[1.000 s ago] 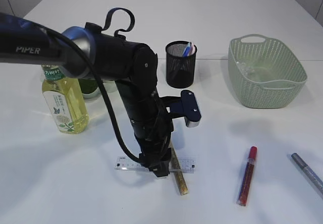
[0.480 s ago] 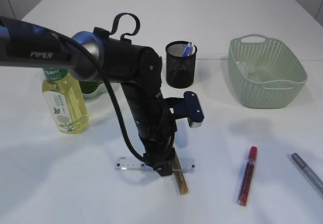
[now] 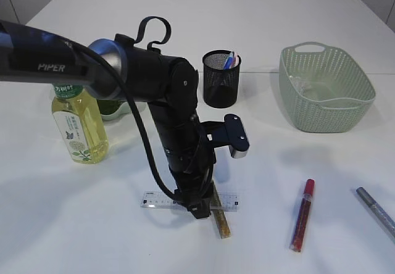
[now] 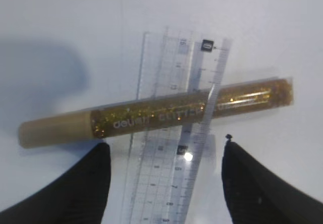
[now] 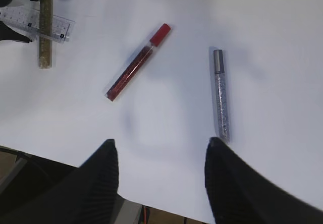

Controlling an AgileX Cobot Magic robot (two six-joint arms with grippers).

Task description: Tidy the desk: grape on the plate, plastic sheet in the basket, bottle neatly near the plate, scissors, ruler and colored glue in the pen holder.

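Note:
A clear ruler lies on the white table, crossed with a gold glitter glue stick. My left gripper is down over their crossing. In the left wrist view it is open, with one jaw on each side of the ruler, just short of the gold glue. A red glue stick and a silver glue stick lie at the front right. They also show in the right wrist view, red and silver. There my right gripper is open, empty and above the table's front edge.
A black mesh pen holder with blue and red items in it stands behind the arm. A green basket at the back right holds something clear. A yellow bottle stands at the left, in front of a plate with something green on it.
The left arm has barely moved over the ruler and gold glue since one second ago. Nothing else has moved.

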